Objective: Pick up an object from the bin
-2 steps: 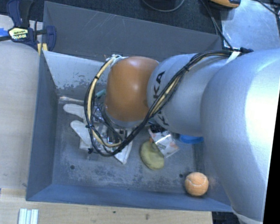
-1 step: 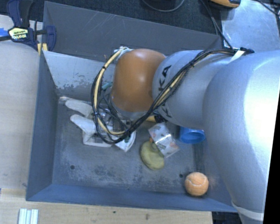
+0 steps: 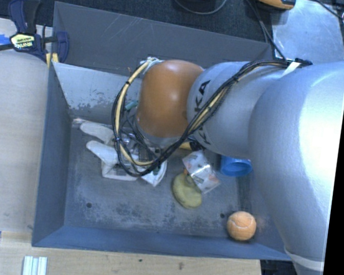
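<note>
1. While reaching in from the right, the arm (image 3: 269, 115) is hanging its orange cover (image 3: 164, 98) over the bin's (image 3: 55, 168) left-middle floor.
2. Beneath, the end effector (image 3: 129, 154) is hovering over white pieces (image 3: 102, 152); open or closed, I cannot tell.
3. A yellowish fruit (image 3: 186, 193), a blue cap (image 3: 236, 167) and an orange ball (image 3: 241, 226) are lying rightward.

This looks like a robotics lab. A large silver industrial arm (image 3: 300, 119), with an orange cover (image 3: 164, 98) and loose cables (image 3: 133, 157) at its wrist, reaches into a grey metal bin (image 3: 51, 168) that sits beside a pale wooden worktop (image 3: 8, 143). The bin holds a scatter of unrelated small things, among them an orange ball (image 3: 241, 226) and a blue cup-like thing (image 3: 236, 167).
</note>
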`<action>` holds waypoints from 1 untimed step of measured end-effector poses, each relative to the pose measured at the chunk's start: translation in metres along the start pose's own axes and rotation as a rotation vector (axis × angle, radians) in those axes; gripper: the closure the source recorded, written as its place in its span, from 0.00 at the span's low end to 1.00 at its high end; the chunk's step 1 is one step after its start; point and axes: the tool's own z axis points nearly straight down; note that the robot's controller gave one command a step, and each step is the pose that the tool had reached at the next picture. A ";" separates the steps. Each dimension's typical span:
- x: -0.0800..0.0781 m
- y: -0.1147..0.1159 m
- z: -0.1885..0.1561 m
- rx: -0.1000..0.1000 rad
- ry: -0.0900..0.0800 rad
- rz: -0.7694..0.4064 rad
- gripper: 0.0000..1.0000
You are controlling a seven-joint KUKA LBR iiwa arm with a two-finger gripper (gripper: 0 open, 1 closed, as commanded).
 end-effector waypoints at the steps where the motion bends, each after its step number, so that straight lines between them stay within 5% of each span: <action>1: 0.005 -0.003 -0.031 0.000 0.002 -0.014 1.00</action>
